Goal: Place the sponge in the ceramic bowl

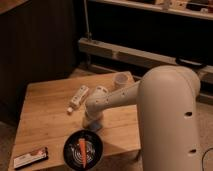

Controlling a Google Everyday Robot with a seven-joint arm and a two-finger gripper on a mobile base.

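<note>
The ceramic bowl (70, 150) is black with pale rings and stands at the table's front edge, with an orange stick-like thing (82, 146) lying inside it. My gripper (92, 125) points down just behind the bowl's far rim, low over the wood. A small blue-grey patch at its lower end looks like the sponge (93, 129); most of it is hidden by the gripper. My big white arm fills the right side and hides that part of the table.
A white tube with a printed label (78, 97) lies on the wooden table (40, 115) left of my wrist. A small pale cup (120, 80) stands at the back edge. A flat packet (31, 157) lies at the front left corner. Metal shelving rises behind.
</note>
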